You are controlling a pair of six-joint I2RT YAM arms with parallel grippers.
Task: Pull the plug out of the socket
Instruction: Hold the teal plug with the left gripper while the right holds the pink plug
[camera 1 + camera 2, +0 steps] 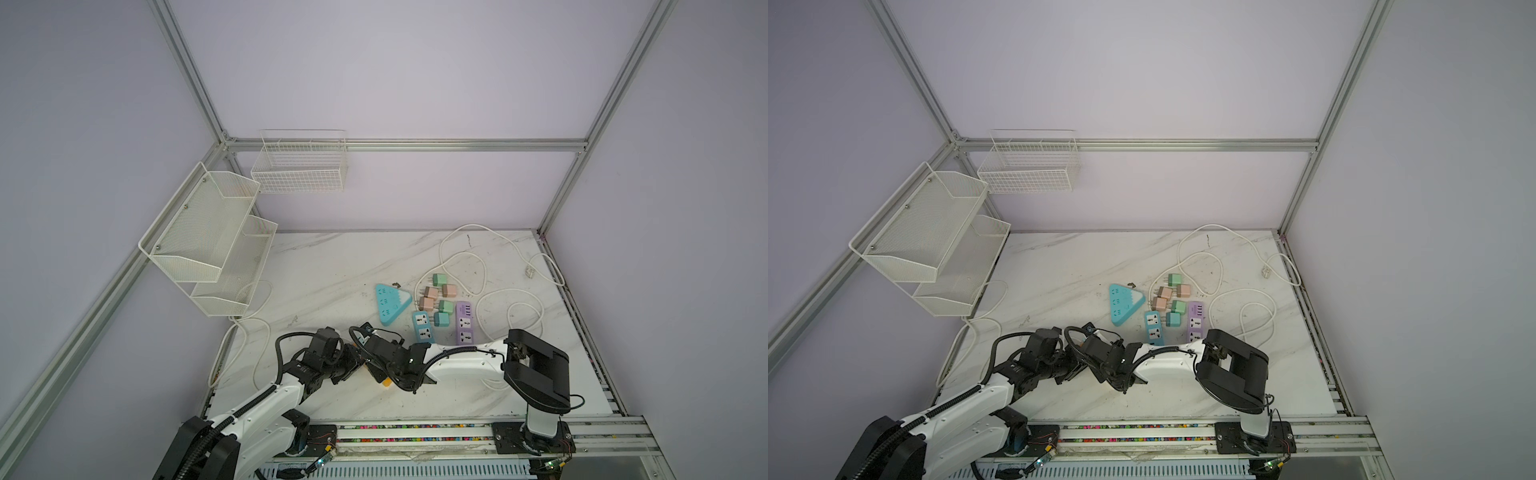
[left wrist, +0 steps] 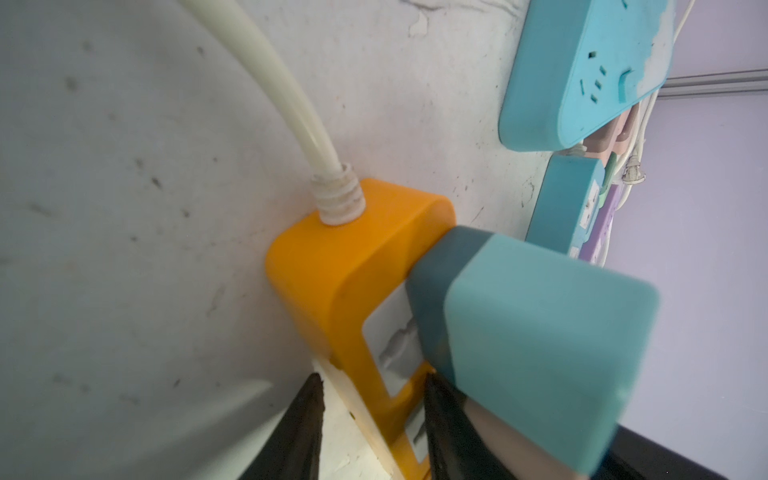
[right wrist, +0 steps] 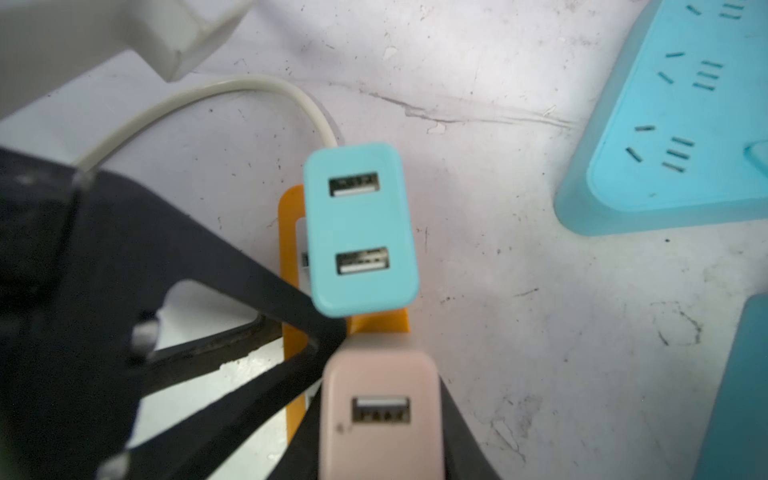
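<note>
Pink boxy plastic plug [image 3: 376,386] with a USB port in its top sits in the long orange plastic power strip [image 2: 353,257], near the front edge of the white marble-patterned table [image 1: 332,266], about midway along it. A teal boxy plug [image 3: 359,228] with two USB ports stands in the next socket, just beside the pink one.

The right gripper [image 3: 380,424] has its fingers pressed onto the two sides of the pink plug, pinching it. The left gripper [image 2: 372,386] straddles the orange strip close to the teal plug, one finger on each long side. Whether those fingers truly clamp it or only stand beside it I cannot tell.

By my reading the grasp is made but the pull is not. No prongs show under the pink plug, and it looks seated. What is left is to hold the strip down, draw the pink plug straight up and free, and then likely the teal one.

Farther back, several small green and pink plugs [image 1: 436,295] lie unplugged on the table, beside a light-blue triangular power strip [image 1: 390,303].
</note>
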